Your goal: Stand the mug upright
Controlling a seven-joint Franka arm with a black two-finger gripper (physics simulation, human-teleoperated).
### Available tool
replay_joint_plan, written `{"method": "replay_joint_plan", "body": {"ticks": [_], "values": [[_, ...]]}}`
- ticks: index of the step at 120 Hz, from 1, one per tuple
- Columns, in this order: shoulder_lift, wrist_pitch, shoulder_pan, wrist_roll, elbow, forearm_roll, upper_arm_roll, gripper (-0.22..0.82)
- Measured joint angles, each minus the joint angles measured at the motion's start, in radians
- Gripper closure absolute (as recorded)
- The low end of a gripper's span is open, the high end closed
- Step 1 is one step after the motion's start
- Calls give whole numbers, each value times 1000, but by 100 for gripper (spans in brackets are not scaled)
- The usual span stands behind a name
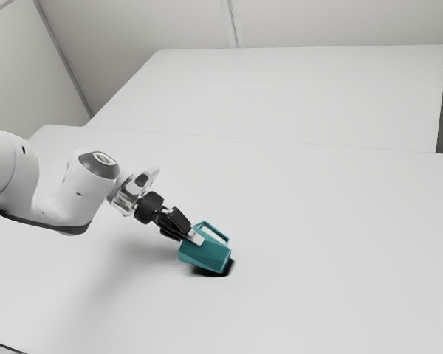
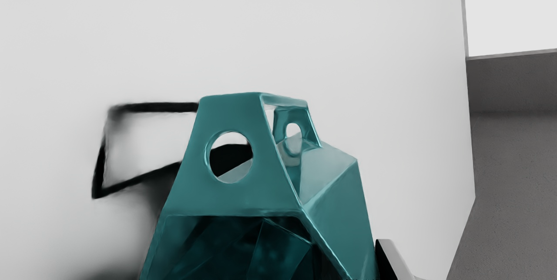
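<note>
In the exterior view my gripper [image 1: 193, 236] reaches down to the teal mug [image 1: 206, 255], one pale fingertip lying against its outer side. The mug is tilted, its handle [image 1: 213, 229] up toward the exterior view's upper right and a dark shadow close under its lower end. From the wrist view, the open mouth of the mug [image 2: 233, 197] faces my hand. There my gripper [image 2: 352, 269] holds the wall by the rim, with one finger [image 2: 391, 258] outside; the other is mostly hidden in the dark interior. Whether the mug touches the table cannot be told.
The white table [image 1: 332, 258] spreads around the mug. A second pale surface [image 1: 295, 96] lies beyond it toward the back, with walls behind. In the wrist view the table's edge runs beside a grey floor [image 2: 513, 175].
</note>
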Motion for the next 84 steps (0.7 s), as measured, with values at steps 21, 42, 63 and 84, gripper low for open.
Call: {"method": "replay_joint_plan", "body": {"ticks": [21,42,63,84], "values": [[-51,-1,-4,13,0,1,0,75],[-174,-1,-9,11,6,53,0,77],[-256,61,-2,-65,29,327,1,77],[-310,156,-1,-228,34,678,-29,78]]}}
